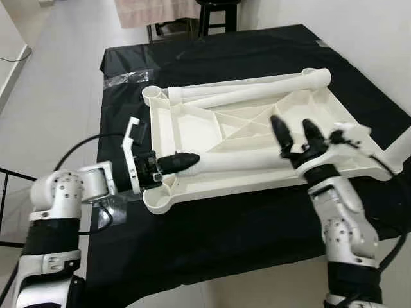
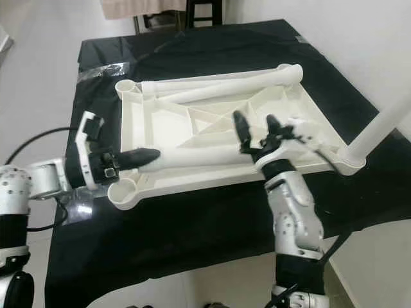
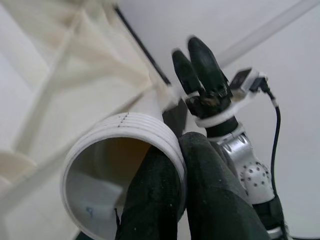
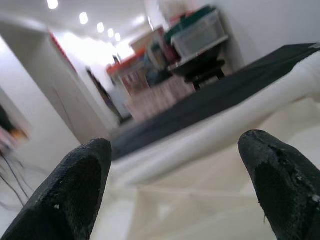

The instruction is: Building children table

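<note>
While the white plastic tabletop (image 1: pixel 212 131) lies underside-up on the black-covered bench (image 1: pixel 212 231), leg fitting is the step in hand. Left end effector (image 1: pixel 183 162) sits at the tabletop's near left end, fingers closed around the threaded open end of a white leg tube (image 1: pixel 241 159), one finger inside the rim per the left wrist view (image 3: pixel 150 200). That leg is held above the tabletop's ribbed underside, pointing toward its right end. Right end effector (image 1: pixel 294 133) hovers over the tabletop near its right end, fingers spread wide and pointing forward, gripping nothing. Two more legs (image 1: pixel 257 90) lie along the tabletop's far edge, beside the far left corner socket (image 1: pixel 154 96). Near left corner socket (image 1: pixel 157 197) is empty, just beside the held tube end. Another leg (image 2: pixel 379 125) looks already stood up at the tabletop's near right corner, though the joint is hard to make out.

Judged next: tip the held leg upright and seat its threaded end in a free corner socket, likely with the right end effector steadying the tube. Alignment of thread to socket is the fussy bit.
</note>
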Available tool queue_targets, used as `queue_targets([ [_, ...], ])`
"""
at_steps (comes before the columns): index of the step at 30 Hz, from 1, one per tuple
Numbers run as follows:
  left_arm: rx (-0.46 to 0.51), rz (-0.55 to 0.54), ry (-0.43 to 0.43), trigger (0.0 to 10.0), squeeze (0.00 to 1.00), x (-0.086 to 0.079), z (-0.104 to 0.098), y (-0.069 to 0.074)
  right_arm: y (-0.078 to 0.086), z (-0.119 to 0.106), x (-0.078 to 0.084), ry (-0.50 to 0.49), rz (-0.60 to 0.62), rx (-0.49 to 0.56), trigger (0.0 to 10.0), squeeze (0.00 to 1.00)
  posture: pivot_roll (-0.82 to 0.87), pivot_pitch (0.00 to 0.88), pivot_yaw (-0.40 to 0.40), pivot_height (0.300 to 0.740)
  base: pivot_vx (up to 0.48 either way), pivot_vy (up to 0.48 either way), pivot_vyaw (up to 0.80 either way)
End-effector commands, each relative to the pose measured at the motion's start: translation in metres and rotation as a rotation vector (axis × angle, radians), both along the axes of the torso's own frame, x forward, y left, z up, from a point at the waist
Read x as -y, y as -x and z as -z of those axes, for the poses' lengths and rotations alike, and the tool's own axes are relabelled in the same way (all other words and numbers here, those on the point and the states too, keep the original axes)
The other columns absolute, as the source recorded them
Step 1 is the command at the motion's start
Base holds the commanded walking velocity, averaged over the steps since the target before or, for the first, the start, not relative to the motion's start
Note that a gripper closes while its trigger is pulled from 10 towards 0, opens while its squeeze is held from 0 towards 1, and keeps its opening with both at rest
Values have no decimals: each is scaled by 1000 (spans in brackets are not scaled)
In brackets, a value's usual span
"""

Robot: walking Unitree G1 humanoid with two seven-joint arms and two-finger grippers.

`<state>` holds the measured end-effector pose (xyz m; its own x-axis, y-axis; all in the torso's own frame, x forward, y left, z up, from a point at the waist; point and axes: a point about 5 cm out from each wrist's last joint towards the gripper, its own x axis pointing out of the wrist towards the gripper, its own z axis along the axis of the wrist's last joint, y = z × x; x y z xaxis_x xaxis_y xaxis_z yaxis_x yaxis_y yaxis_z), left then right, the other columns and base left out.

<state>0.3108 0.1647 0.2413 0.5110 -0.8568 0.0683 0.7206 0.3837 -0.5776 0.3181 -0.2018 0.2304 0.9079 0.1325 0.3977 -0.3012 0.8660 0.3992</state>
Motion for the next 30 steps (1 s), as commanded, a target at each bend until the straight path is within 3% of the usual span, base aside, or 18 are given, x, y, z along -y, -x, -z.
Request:
queue_targets([
  [1,121,-79,50,0,0,-18,-24,5,3,-11,2,-105,-56,48,10000,0,-69,183,-34,740,0,0,0],
  [5,152,-80,69,0,0,-20,-28,8,4,-17,3,-154,-80,72,10000,0,-67,185,-36,740,0,0,0],
  [7,189,-86,109,0,0,-22,-33,12,8,-29,5,-262,-151,128,10000,0,-66,187,-40,740,0,0,0],
  [9,189,-86,109,0,0,-22,-33,12,8,-29,5,-262,-151,128,10000,0,-66,187,-40,740,0,0,0],
  [13,221,-101,193,0,0,-24,-36,17,29,-40,1,-353,-390,235,10000,0,-66,187,-40,740,0,0,0],
  [14,221,-101,193,0,0,-24,-36,17,29,-40,1,-353,-390,235,10000,0,-66,187,-40,740,0,0,0],
  [17,257,-63,291,0,0,-22,-40,25,47,-24,-14,-297,-577,211,10000,0,-65,187,-40,740,0,0,0],
  [18,257,-63,291,0,0,-22,-40,25,47,-24,-14,-297,-577,211,10000,0,-65,187,-40,740,0,0,0],
  [20,294,-31,362,0,0,-23,-45,30,51,-9,-28,-263,-642,140,10000,0,-61,188,-41,740,0,0,0],
  [24,331,8,444,0,0,-24,-51,36,50,1,-40,-262,-679,71,10000,0,-53,189,-38,740,0,0,0],
  [28,334,21,461,0,0,-24,-52,37,48,1,-42,-265,-681,60,10000,0,-53,189,-38,740,0,0,0],
  [29,331,96,485,0,0,-19,-50,43,48,-5,-51,-254,-720,76,10000,0,-54,189,-37,740,0,0,0],
  [30,331,96,485,0,0,-19,-50,43,48,-5,-51,-254,-720,76,10000,0,-54,189,-37,740,0,0,0],
])
